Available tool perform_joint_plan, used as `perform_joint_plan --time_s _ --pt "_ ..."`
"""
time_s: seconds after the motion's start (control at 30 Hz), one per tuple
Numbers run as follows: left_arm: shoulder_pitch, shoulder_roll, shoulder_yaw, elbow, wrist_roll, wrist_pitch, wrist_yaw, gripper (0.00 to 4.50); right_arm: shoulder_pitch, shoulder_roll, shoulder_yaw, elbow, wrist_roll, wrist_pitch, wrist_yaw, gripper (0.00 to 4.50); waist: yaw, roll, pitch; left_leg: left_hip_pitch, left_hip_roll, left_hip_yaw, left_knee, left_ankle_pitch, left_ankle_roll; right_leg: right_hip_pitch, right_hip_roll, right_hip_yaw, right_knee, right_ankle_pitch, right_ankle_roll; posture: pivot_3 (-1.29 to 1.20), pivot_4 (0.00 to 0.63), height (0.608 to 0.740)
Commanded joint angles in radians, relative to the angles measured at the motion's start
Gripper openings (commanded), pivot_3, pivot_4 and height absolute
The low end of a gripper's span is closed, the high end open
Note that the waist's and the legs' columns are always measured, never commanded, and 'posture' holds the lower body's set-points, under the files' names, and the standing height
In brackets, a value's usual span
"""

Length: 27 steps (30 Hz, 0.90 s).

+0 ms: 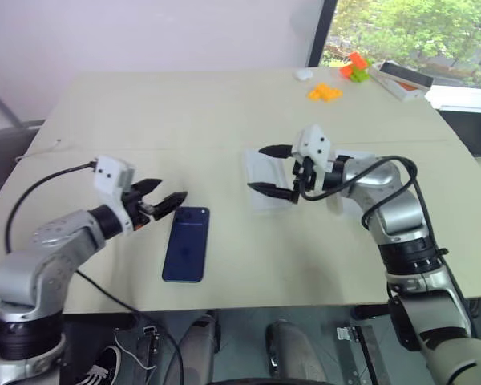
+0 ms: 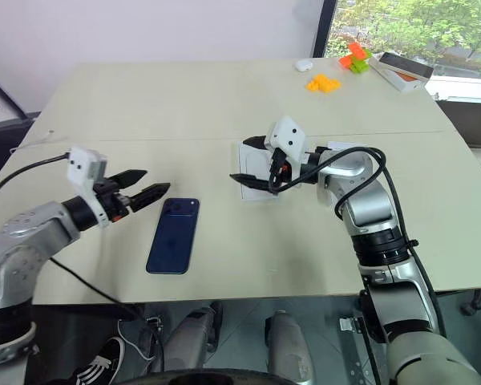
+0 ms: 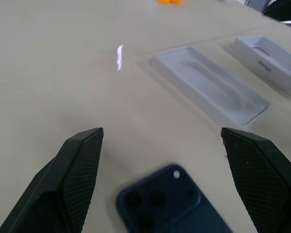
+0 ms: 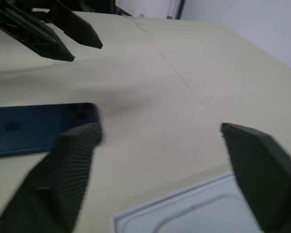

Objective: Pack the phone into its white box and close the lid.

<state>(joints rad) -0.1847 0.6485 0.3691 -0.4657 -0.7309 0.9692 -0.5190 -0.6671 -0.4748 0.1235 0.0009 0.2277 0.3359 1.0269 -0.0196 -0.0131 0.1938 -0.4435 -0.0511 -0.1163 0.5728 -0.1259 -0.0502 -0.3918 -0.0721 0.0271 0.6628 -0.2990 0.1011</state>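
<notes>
**Phone on the table, both grippers spread and empty**

The phone (image 1: 186,244) lies flat on the beige table (image 1: 184,112), back upward, in the lower centre-left of the head view; its camera cluster sits at the end farther from the robot. Nothing touches it.

The left gripper (image 1: 162,202) hovers just to the left of the phone's far end, above the table. Its two black fingers (image 3: 70,174) stand spread apart with nothing between them; in the left wrist view the phone's camera corner appears low between them.

The right gripper (image 1: 271,170) hangs in the centre of the head view, over a white tray (image 1: 260,178) that rests on the table. Its fingers are spread wide and hold nothing. The tray has an oval hollow in its floor, seen in the left wrist view (image 3: 211,85). A second white tray-like piece (image 3: 269,56) lies just beyond it, at the right edge of that view; in the head view it is mostly hidden behind the right arm. Whether this piece is box or lid cannot be told.

At the upper right of the head view, near the far table edge, lie small orange and green blocks (image 1: 337,80) and an orange-and-white box (image 1: 401,79).
</notes>
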Motion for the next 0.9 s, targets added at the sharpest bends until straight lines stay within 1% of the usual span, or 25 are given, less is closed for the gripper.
perform_joint_plan --time_s 0.03,0.07,0.13,0.17,0.2,0.23,0.27,0.37,0.47,0.6,0.67,0.8,0.83,0.87,0.9 --pt "0.02 0.024 0.135 -0.041 -0.105 0.062 0.021 4.11 0.012 -0.005 0.056 -0.032 -0.064 -0.094 -0.015 4.47 0.001 0.0 0.0 0.0 0.0 0.0 0.0 0.0 0.0 0.0 0.0 0.0 0.0 0.0 0.0 0.0 0.15 0.74" --pt "0.017 0.013 0.164 -0.04 -0.158 0.105 0.049 4.11 0.012 0.004 0.062 -0.036 -0.061 -0.075 -0.024 4.19 0.002 0.0 0.0 0.0 0.0 0.0 0.0 -0.001 -0.001 0.0 0.0 0.0 0.0 0.0 0.0 0.0 0.15 0.74" --pt "0.034 0.008 0.212 -0.056 -0.246 0.165 0.083 4.11 0.027 0.004 0.094 -0.061 -0.083 -0.123 -0.017 3.55 0.005 0.0 0.0 0.0 0.0 0.0 0.0 -0.001 -0.002 0.0 -0.001 0.0 0.0 0.0 -0.001 0.0 0.15 0.74" --pt "0.049 0.009 0.238 -0.056 -0.29 0.201 0.1 4.11 0.036 0.002 0.11 -0.069 -0.097 -0.146 -0.016 3.05 0.005 0.0 0.0 0.0 0.0 0.0 0.0 -0.001 -0.002 0.001 -0.001 0.0 0.0 0.0 -0.001 0.0 0.15 0.74" --pt "0.076 0.022 0.253 -0.068 -0.292 0.202 0.1 4.11 0.048 0.003 0.12 -0.085 -0.089 -0.146 -0.006 2.56 0.004 0.0 0.0 0.0 0.0 0.0 0.0 -0.001 -0.002 0.001 -0.002 0.0 -0.001 0.0 -0.001 0.0 0.15 0.74" --pt "0.099 0.035 0.267 -0.077 -0.293 0.202 0.104 4.11 0.057 0.005 0.125 -0.097 -0.083 -0.142 -0.004 1.95 0.004 0.0 0.0 0.0 0.0 0.0 0.0 -0.002 -0.001 0.001 -0.002 0.0 -0.002 0.0 -0.001 0.0 0.15 0.74" --pt "0.109 0.037 0.297 -0.061 -0.342 0.234 0.128 4.11 0.062 0.009 0.135 -0.098 -0.094 -0.159 -0.012 1.56 0.003 0.0 0.0 0.0 -0.001 0.0 0.0 -0.002 -0.001 0.001 -0.002 0.0 -0.002 0.0 -0.001 0.0 0.15 0.74" --pt "0.127 0.045 0.365 -0.025 -0.473 0.299 0.198 4.11 0.079 -0.002 0.186 -0.088 -0.17 -0.268 -0.023 0.1 0.004 0.0 0.0 0.0 -0.001 0.0 0.0 -0.002 -0.001 0.0 -0.002 0.0 -0.003 0.0 -0.001 0.0 0.15 0.74" --pt "0.181 0.075 0.402 0.027 -0.599 0.373 0.267 4.11 0.115 -0.006 0.238 -0.093 -0.222 -0.364 -0.02 0.04 0.004 0.0 0.0 0.0 -0.001 0.0 0.0 -0.002 -0.002 0.0 -0.003 -0.001 -0.003 0.0 -0.001 0.0 0.15 0.74" --pt "0.266 0.119 0.379 0.023 -0.745 0.392 0.345 4.11 0.136 -0.011 0.293 -0.076 -0.291 -0.466 -0.021 0.04 0.003 0.0 0.0 0.0 -0.001 0.0 -0.001 -0.003 -0.001 -0.001 -0.004 0.0 -0.005 -0.001 -0.001 0.0 0.15 0.74" --pt "0.267 0.13 0.337 0.021 -0.736 0.383 0.412 4.11 0.135 -0.006 0.305 -0.06 -0.316 -0.508 -0.036 0.04 0.006 0.0 0.0 0.0 -0.001 0.0 -0.001 -0.003 -0.001 -0.001 -0.004 0.001 -0.005 -0.001 -0.001 0.0 0.15 0.74" --pt "0.226 0.118 0.255 0.029 -0.748 0.331 0.531 4.11 0.124 0.003 0.325 -0.001 -0.375 -0.594 -0.067 0.04 0.008 -0.001 -0.001 0.001 -0.001 0.0 0.0 -0.003 -0.001 0.0 -0.006 0.0 -0.006 0.0 -0.001 0.0 0.15 0.74" --pt "0.222 0.116 0.241 0.054 -0.777 0.323 0.579 4.11 0.123 -0.003 0.336 0.012 -0.394 -0.616 -0.065 0.04 0.008 -0.001 -0.001 0.001 -0.001 0.001 0.0 -0.003 -0.001 0.001 -0.006 0.0 -0.006 0.0 -0.002 0.0 0.15 0.74" --pt "0.225 0.125 0.226 0.057 -0.763 0.324 0.588 4.11 0.124 -0.005 0.346 0.024 -0.408 -0.642 -0.064 0.04 0.007 -0.001 -0.001 0.001 -0.001 0.001 0.0 -0.003 -0.001 0.001 -0.007 -0.001 -0.007 0.0 -0.002 0.0 0.15 0.74" --pt "0.227 0.121 0.204 0.067 -0.781 0.326 0.596 4.11 0.123 -0.004 0.363 0.041 -0.435 -0.672 -0.072 0.04 0.007 -0.001 -0.001 0.001 -0.001 0.002 0.0 -0.003 -0.001 0.001 -0.008 -0.001 -0.007 0.0 -0.002 0.0 0.15 0.74"
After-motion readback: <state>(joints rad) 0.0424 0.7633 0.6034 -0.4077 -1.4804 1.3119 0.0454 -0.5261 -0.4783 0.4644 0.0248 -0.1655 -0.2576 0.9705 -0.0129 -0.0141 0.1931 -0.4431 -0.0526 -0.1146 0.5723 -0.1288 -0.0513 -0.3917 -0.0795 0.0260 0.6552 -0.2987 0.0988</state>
